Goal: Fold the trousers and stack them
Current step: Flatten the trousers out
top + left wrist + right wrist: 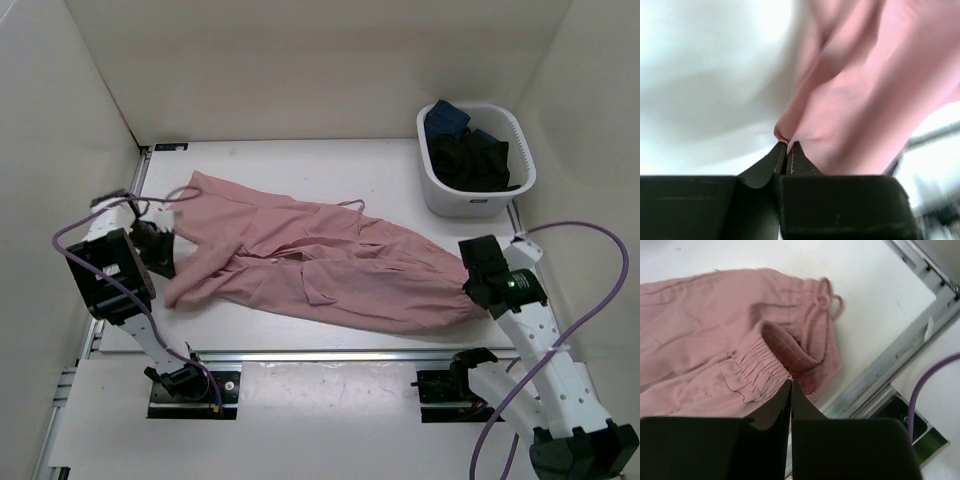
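Tabletop [300, 160], trousers [320, 260] in left pincer [788, 146], right pincer [791, 383].

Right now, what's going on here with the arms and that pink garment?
Both arms have hold of the pink trousers, which lie spread and rumpled across the table, not yet folded. The left gripper is shut on a fabric fold at one end; the right gripper pinches the gathered elastic at the other.

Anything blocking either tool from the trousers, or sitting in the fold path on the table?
Nothing visible. The left tool and right tool are each shut on the trousers, at opposite ends. The basket stands at the far right, apart from the fabric.
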